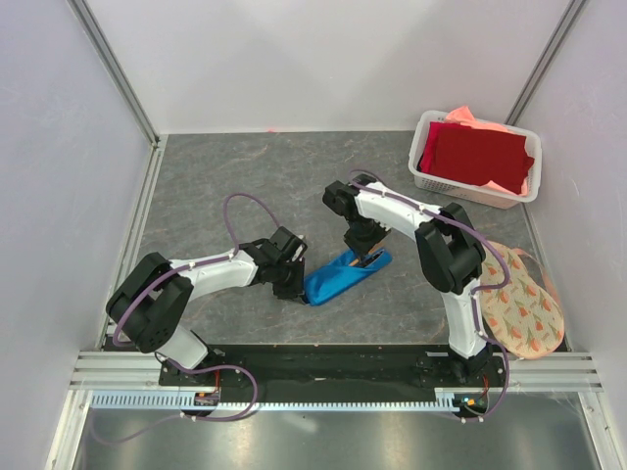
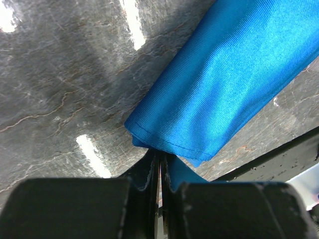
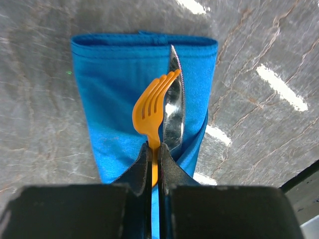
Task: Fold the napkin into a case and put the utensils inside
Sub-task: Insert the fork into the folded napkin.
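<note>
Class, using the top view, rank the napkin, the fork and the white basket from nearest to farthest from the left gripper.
1. napkin, its near-left end pinched in the left gripper.
2. fork, at the napkin's far-right end, in the right gripper.
3. basket, back right corner.

A bright blue cloth napkin (image 1: 345,274) lay folded into a narrow pouch, an orange plastic fork (image 3: 152,107) and silver knife (image 3: 174,107) over it.
</note>
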